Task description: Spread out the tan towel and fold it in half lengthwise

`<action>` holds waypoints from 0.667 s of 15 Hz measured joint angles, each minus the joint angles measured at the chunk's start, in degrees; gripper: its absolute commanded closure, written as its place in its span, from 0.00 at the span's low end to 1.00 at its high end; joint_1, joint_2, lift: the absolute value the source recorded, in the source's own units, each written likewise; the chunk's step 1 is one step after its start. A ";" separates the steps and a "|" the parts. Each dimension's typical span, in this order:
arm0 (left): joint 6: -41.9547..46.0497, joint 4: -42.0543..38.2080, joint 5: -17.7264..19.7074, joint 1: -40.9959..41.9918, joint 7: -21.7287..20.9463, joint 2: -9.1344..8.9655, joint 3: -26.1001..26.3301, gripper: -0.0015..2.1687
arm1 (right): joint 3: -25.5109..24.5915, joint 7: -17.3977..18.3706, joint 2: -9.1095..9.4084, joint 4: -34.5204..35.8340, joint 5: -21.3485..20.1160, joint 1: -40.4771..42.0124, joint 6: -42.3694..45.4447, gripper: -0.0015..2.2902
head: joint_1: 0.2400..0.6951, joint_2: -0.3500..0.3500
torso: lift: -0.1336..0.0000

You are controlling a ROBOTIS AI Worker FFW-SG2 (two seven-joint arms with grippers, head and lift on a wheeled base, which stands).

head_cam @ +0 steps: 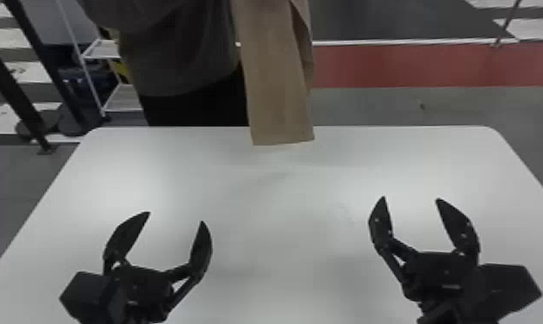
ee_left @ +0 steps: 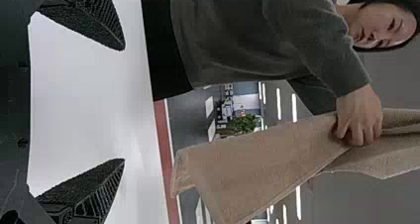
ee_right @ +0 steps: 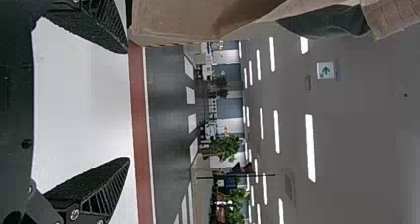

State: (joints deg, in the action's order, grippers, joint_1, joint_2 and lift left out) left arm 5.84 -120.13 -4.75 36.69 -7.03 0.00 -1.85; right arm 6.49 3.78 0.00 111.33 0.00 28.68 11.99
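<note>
White, round-cornered tabletop, spanning the work area. Person in a dark grey sweater stands beyond its far edge. Tan cloth towel hangs in loose folds from the person's hand, lower end at the far edge; contact with the surface can't be told. Black left tool above the near tabletop, two fingers spread, nothing between. Black right tool likewise: spread, empty, well apart from the towel.

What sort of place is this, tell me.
Probably a large office or lab hall: strip lights, plants and a green arrow sign show beyond the table.
</note>
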 measured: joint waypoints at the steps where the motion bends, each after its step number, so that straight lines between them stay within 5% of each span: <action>1: 0.00 0.22 0.00 -0.12 0.00 0.00 0.00 0.04 | 0.01 0.00 0.00 -0.04 0.00 -0.02 0.00 0.05 | 1.00 0.57 | 0.07; 10: 0.18 0.86 0.00 -0.23 0.00 0.00 -0.09 0.04 | -0.08 0.00 0.00 -0.58 0.41 -0.21 0.20 0.05 | 1.00 0.57 | 0.07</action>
State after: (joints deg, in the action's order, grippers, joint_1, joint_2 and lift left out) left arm 6.01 -119.27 -4.75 36.47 -7.03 0.00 -1.93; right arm 6.41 3.78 0.00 110.76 0.41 28.48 12.19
